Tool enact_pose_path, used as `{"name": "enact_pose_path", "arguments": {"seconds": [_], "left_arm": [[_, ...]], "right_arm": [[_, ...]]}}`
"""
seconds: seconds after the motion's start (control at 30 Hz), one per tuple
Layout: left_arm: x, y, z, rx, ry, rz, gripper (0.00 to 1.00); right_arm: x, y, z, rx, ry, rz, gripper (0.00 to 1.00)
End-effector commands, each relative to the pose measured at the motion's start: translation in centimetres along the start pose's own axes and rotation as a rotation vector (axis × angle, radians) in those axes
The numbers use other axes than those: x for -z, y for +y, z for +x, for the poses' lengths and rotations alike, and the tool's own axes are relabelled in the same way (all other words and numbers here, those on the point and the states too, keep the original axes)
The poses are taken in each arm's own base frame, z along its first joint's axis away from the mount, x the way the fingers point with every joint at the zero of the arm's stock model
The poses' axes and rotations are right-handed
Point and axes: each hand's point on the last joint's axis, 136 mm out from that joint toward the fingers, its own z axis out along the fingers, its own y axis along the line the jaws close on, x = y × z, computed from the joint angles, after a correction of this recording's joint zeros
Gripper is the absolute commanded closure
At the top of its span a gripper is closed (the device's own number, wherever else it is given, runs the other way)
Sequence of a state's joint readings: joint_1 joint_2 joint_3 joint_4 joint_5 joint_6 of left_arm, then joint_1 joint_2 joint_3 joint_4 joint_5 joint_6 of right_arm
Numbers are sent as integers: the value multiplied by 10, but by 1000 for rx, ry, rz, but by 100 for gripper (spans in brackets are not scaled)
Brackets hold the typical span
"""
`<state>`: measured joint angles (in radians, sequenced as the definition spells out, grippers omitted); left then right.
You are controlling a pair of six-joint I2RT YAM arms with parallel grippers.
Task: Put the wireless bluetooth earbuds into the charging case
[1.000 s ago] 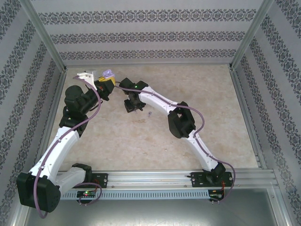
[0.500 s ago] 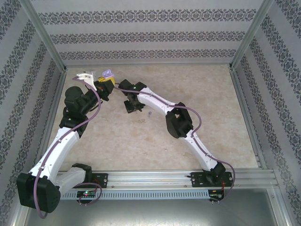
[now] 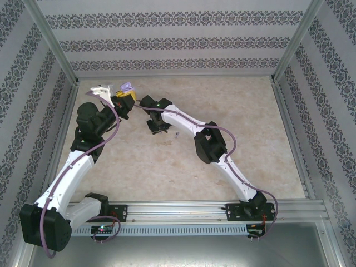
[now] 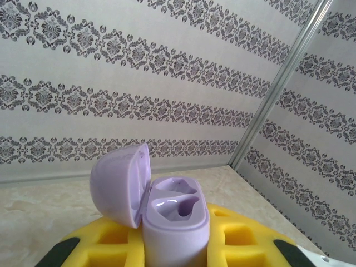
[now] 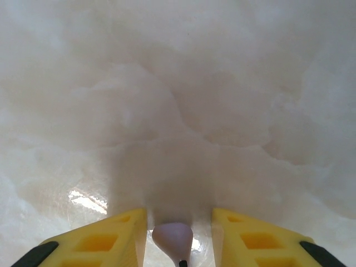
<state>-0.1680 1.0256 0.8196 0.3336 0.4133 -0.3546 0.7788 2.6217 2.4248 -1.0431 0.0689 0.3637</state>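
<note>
— Left claw (image 4: 176, 242), then?
— Seen at the back-left of the table (image 3: 158, 172), by the corner of the patterned walls. Clamped shut on the lilac charging case (image 4: 177, 225), with yellow finger pads (image 4: 105, 247) hugging both sides.
— Case upright?
— Stood upright, yes. Lid (image 4: 119, 183) swung open to the left on its hinge. Showed two glossy wells in the top.
— And the right claw (image 5: 179, 214)?
— Hung just to the right of the left one in the overhead view, nose down at the marbled surface. Stood partly open, not closed on anything.
— Found an earbud?
— Found a lilac earbud (image 5: 172, 236) sitting between the right claw's yellow fingers, rounded end forward, dark tip back toward the camera. Left a slim gap to each finger, so flanked rather than pinched. Could not tell whether lying flat on the table.
— Anything else out there?
— Picked out one tiny pale speck (image 3: 176, 135) on the table near the right claw. Too small to name.
</note>
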Motion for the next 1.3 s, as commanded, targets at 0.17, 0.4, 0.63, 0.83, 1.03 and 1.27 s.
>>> {"name": "enact_pose_path", "arguments": {"seconds": [0.17,0.4,0.63,0.83,1.03,1.27], "left_arm": [[5,-1,-17,2,-71,4,100],[5,1,-14,13,-66,-4,100],[6,1,-13,13,-51,-10,100],[7,1,-11,4,-34,-16,100],[4,1,-3,-12,4,-6,100],[2,-6,3,-97,9,47,100]], "right_arm": [[-13,2,19,55,48,69,67],[-11,3,21,51,51,63,78],[2,3,16,32,17,45,82],[19,0,6,1,-23,22,82],[56,-10,-9,-58,-108,-24,83],[122,-30,-25,-103,-241,-69,83]]}}
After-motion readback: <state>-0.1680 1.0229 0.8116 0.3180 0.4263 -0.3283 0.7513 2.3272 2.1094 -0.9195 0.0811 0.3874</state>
